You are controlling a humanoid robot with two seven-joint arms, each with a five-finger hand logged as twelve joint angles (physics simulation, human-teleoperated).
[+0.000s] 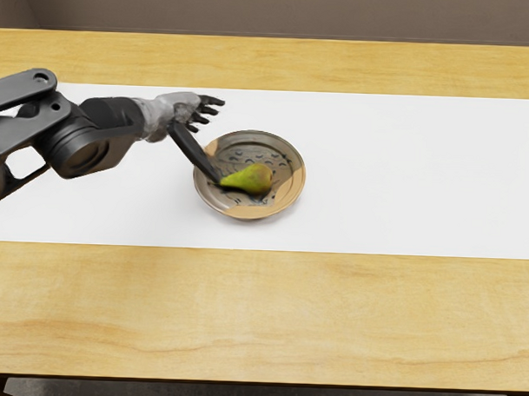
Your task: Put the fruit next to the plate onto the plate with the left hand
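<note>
text: none legible | plate point(297, 178): relief pattern, no lettering | numbers: none

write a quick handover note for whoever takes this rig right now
Left hand: open, fingers spread, just left of the plate, one dark digit reaching down toward the pear.
Right hand: not in view.
Pear: lying on its side inside the plate, which sits on the white strip.
Done: fruit is on the plate.
Left: probably only drawing the left arm clear.

1. One camera looks down at a slant on the table point(260, 319).
2. The near edge shows at the bottom, the far edge at the top.
3. Both sides run out of view.
</note>
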